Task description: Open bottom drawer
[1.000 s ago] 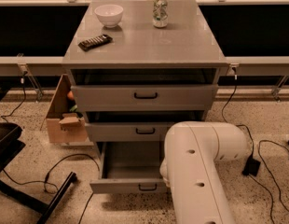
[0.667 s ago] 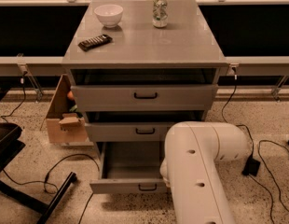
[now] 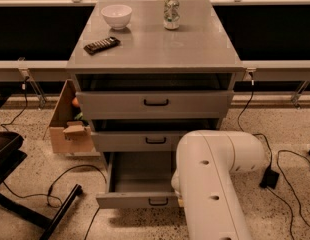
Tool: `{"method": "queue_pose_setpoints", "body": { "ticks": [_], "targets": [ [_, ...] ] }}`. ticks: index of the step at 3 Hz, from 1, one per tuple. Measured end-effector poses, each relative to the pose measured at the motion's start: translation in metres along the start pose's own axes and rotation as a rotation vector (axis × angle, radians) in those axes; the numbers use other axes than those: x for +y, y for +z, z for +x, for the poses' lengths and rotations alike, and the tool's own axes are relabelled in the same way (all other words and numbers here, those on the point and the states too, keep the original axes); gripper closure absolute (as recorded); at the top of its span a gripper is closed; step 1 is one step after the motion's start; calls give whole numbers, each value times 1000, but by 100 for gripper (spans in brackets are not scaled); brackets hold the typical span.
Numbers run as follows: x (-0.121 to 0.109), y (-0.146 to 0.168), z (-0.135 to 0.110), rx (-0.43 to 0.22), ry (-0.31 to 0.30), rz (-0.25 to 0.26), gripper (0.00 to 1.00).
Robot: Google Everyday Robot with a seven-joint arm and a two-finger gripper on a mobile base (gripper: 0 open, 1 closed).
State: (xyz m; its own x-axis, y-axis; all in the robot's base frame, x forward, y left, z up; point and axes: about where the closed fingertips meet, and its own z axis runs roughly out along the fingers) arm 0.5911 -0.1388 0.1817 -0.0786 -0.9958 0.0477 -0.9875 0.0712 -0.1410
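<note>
Far left of the table [image 3: 185, 46], a black chair base [image 3: 15, 159] on the speckled floor, with a black cable [image 3: 70, 176] looping beside it. Just left of the table, an open cardboard box [image 3: 62, 136].

On the table's top, at the back left, a white bowl [image 3: 116, 16]. In front of that, a black remote [image 3: 101, 45]. At the back centre, an upright can [image 3: 171, 12].

Under the top, the top drawer [image 3: 115, 104], a dark gap above its front. Beneath it, the middle drawer [image 3: 125, 141].

At the table's foot, the bottom drawer [image 3: 125, 200], pulled well out, with its small black loop handle [image 3: 158, 201] at the front.

Over the table's lower right corner, the white arm [image 3: 215, 179]. Gripper hidden behind it, near the right end of the bottom drawer's front; cannot tell whether spread or closed.

Right of the table, a small black box [image 3: 269, 178] among floor cables.
</note>
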Motion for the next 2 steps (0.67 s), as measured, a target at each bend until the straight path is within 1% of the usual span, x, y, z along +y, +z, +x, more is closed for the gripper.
{"method": "queue_pose_setpoints", "body": {
  "ticks": [1, 2],
  "targets": [
    [0, 0, 0, 0, 0, 0, 0],
    [13, 7, 3, 5, 15, -26, 3]
  ]
}}
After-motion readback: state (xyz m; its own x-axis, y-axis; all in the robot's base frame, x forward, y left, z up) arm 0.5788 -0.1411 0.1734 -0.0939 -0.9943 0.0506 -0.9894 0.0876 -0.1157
